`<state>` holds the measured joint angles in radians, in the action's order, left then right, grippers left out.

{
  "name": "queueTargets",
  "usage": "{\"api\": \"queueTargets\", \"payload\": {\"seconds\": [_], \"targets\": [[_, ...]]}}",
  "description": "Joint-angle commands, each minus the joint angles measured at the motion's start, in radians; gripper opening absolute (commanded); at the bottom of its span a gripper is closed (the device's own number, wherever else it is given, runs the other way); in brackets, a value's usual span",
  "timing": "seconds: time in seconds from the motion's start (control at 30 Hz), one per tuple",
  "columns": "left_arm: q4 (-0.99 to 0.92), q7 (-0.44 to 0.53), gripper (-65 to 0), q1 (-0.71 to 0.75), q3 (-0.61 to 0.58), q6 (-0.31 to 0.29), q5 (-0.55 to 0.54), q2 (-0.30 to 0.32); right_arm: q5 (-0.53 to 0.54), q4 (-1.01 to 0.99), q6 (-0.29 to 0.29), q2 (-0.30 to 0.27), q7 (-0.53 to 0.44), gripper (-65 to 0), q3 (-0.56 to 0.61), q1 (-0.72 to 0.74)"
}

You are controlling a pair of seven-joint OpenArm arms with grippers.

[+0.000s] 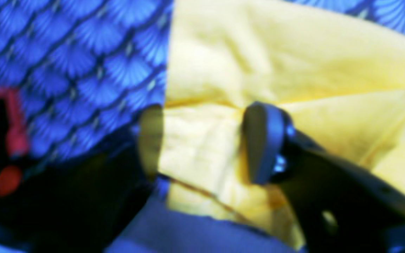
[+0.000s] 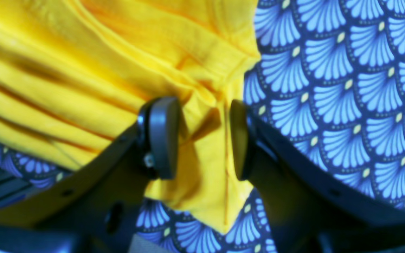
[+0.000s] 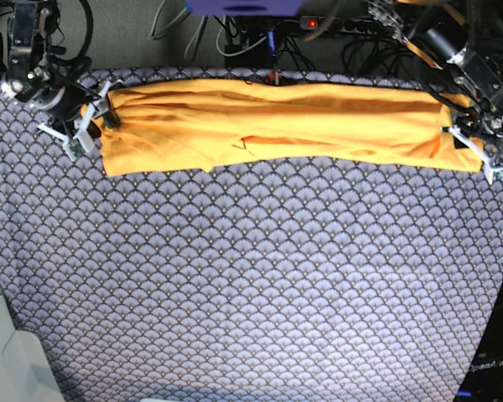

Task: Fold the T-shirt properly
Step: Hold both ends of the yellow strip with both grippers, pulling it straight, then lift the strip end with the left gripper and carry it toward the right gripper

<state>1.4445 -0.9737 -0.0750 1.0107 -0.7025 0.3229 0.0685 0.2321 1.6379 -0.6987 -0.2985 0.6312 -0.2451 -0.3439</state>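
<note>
I've got the plain yellow-orange cotton T-shirt lying as a long folded band across the far edge of the worktop, on the blue-grey scallop-patterned cloth that covers it.

Right pincer: on the base view's left, at that end of the band. Wrist view shows both pads straddling a bunched corner of the fabric, one pad on the yellow fabric, the other at its edge next to the patterned cloth. The corner is loose between them, so I read it as not pinching the T-shirt.

Left pincer: on the base view's right, at the band's other end. Wrist view is blurred. Fingers stand apart with a fold of the yellow cloth lying between them; one finger sits at the shirt's edge where it meets the patterned cloth. I read it as spread, not clamped on anything.

Cables and a power strip run behind the worktop's far edge.
</note>
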Motion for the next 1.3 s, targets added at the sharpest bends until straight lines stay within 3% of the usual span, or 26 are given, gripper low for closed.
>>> {"api": "queueTargets", "payload": {"seconds": [0.0,0.4,0.47,0.77,0.97,1.17,1.27], "targets": [[0.023,-0.043,-25.9,0.005,0.003,0.004,0.045,0.009,0.002,0.012,0.001,-0.011,-0.007,-39.4,-0.003,0.001],[0.017,-0.034,-25.1,-0.015,0.003,0.004,0.045,0.018,0.002,0.012,0.001,-0.011,-0.007,-39.4,-0.003,-0.001],[-0.037,-0.032,-25.0,-0.016,0.004,0.004,0.037,0.049,0.002,0.012,0.001,-0.011,-0.007,-39.4,-0.003,-0.001],[-0.232,-0.041,-10.5,0.02,-0.031,0.004,-0.255,0.167,0.002,0.011,0.001,-0.012,-0.007,-39.4,-0.003,-0.002],[-0.239,-0.044,-10.6,0.039,-0.086,0.004,-0.281,0.156,0.002,0.011,0.001,-0.012,-0.006,-39.4,-0.003,-0.002],[-0.239,-0.046,-10.8,0.056,-0.123,0.004,-0.281,0.096,0.002,0.011,0.001,-0.012,-0.006,-39.4,-0.003,-0.002],[-0.239,-0.041,-17.8,0.067,-0.125,0.004,-0.281,0.083,0.002,0.011,0.001,-0.012,-0.006,-39.4,-0.003,-0.002]]}}
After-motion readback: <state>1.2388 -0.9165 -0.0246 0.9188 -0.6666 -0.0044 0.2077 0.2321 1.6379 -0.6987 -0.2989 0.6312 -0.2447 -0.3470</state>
